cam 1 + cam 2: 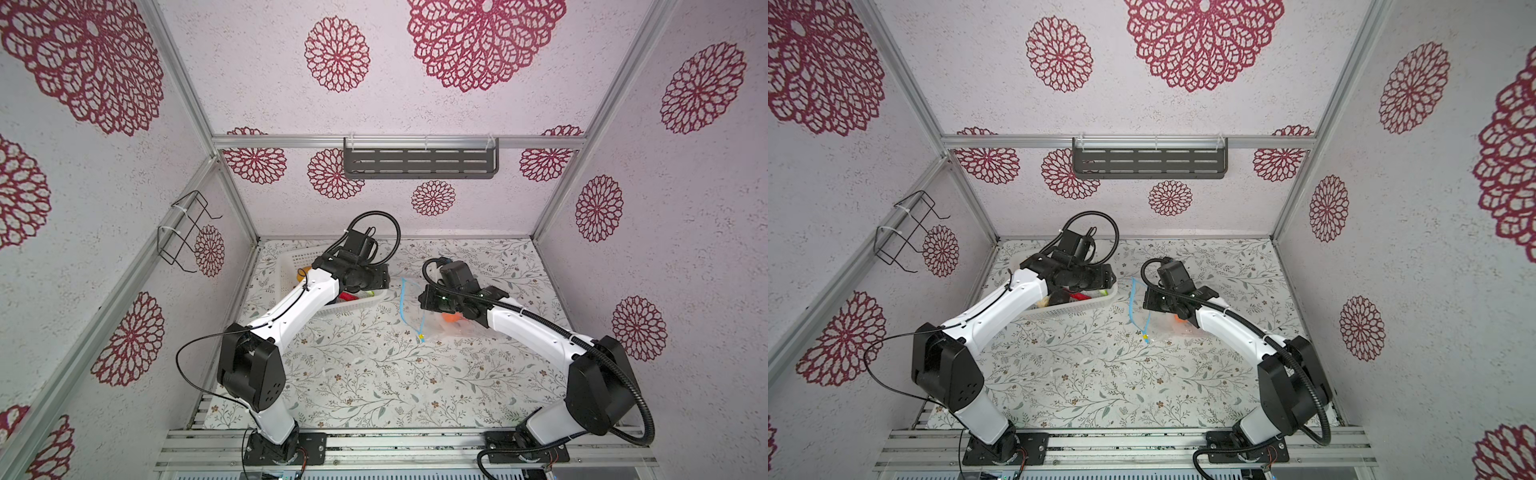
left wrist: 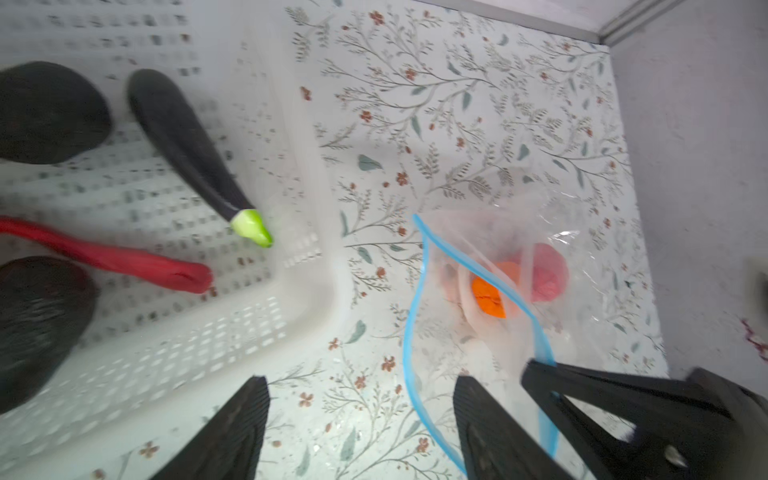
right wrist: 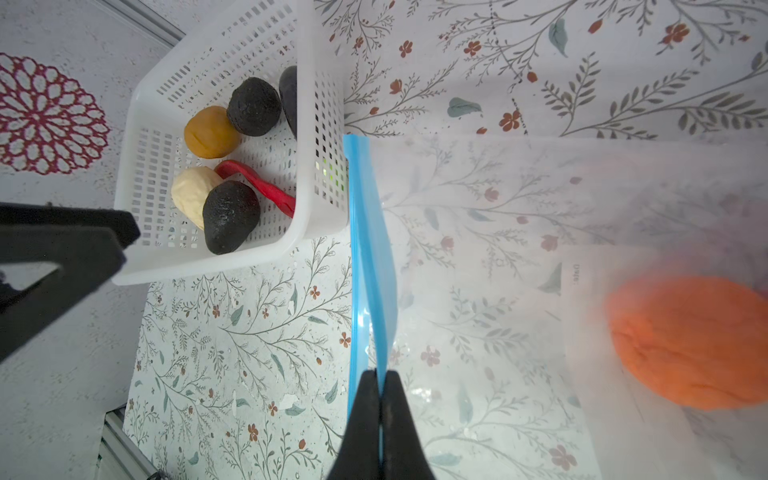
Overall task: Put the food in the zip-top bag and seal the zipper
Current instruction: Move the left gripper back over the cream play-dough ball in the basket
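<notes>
Right end effector (image 3: 380, 374) pinches zipper (image 3: 368, 249) of zip-top bag (image 3: 498, 232) on table (image 3: 249, 353); orange piece (image 3: 690, 340) inside. Left end effector (image 2: 359, 390) wide, empty, between bag and basket (image 2: 307, 316) with red chilli (image 2: 124, 257).

Enclosure walls (image 1: 257, 83): pale textured covering printed with dark red floral medallions, joined by aluminium frame profiles (image 1: 399, 142). Rear wall carries a dark slotted shelf (image 1: 419, 163); the left wall carries a black wire rack (image 1: 185, 232). Tabletop (image 1: 374, 374): white sheet with grey leaf sprigs and small brown flowers. Lighting is even and diffuse.
</notes>
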